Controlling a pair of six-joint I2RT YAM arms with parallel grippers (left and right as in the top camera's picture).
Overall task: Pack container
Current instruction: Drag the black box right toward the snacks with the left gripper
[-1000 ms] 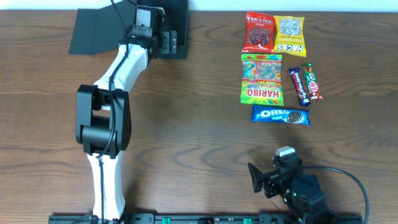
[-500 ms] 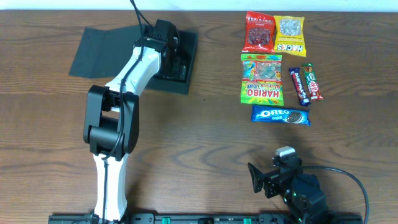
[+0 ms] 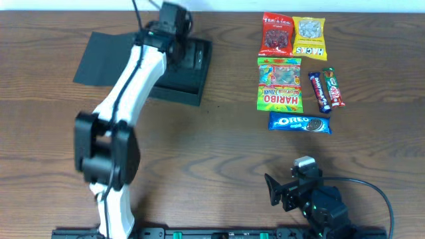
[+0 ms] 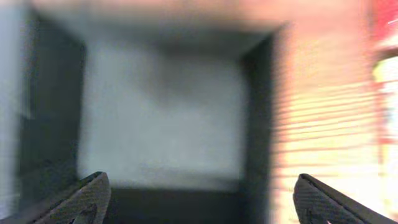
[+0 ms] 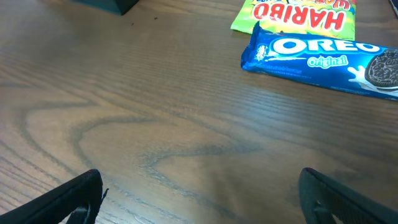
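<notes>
The container [image 3: 178, 89] is a dark box at the back left of the table, with its flap lid [image 3: 103, 56] lying open to the left. My left gripper [image 3: 182, 44] hangs over the box, open and empty. The left wrist view is blurred; it shows the box's empty inside [image 4: 161, 106] between the wide-spread fingers [image 4: 199, 190]. My right gripper [image 3: 291, 190] rests near the front edge at the right, open and empty [image 5: 199, 193]. It is just in front of the blue Oreo pack [image 5: 317, 53].
Snacks lie at the back right: a red packet [image 3: 277, 34], a yellow packet [image 3: 309, 36], a Haribo bag [image 3: 279, 84], two small bars [image 3: 319, 91] [image 3: 334, 87] and the Oreo pack [image 3: 299, 123]. A bare wooden table [image 3: 219, 146] lies between the box and the snacks.
The box has slid toward the front and slightly right with the left gripper in it. The left gripper has since risen and its elbow has swung left. The right arm has not moved.
</notes>
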